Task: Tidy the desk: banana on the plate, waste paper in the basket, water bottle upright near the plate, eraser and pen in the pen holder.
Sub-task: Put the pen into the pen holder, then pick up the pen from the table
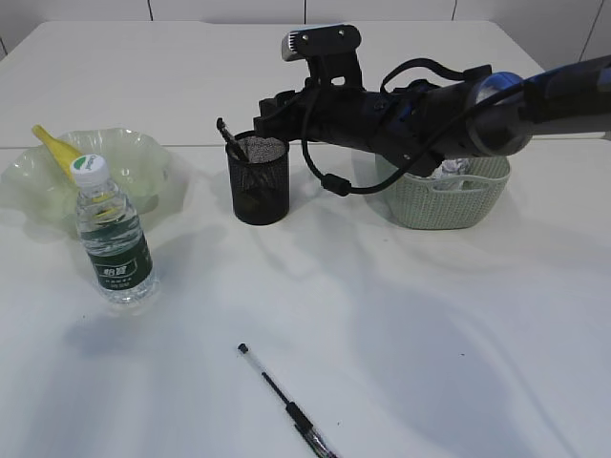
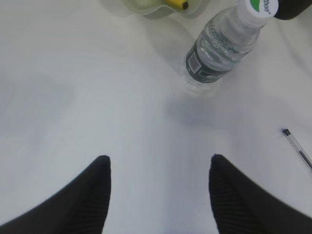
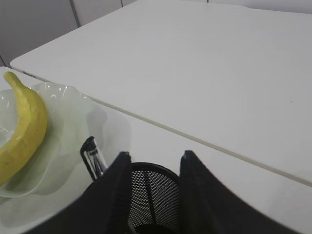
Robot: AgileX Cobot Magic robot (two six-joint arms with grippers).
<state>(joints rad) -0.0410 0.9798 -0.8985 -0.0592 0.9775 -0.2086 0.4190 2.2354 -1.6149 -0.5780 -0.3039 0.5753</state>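
The exterior camera is looking down at a slant across the tabletop (image 1: pixel 401 324). The left wrist camera is facing down, above bare table in front of the water bottle (image 2: pixel 222 48), also seen exterior. The right wrist camera is sitting just above the pen holder (image 3: pixel 151 195), sharing the banana (image 3: pixel 24 131).

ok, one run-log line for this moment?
right gripper: jaws parted over pen holder | one pen in holder | second pen on table | banana on plate | bottle upright
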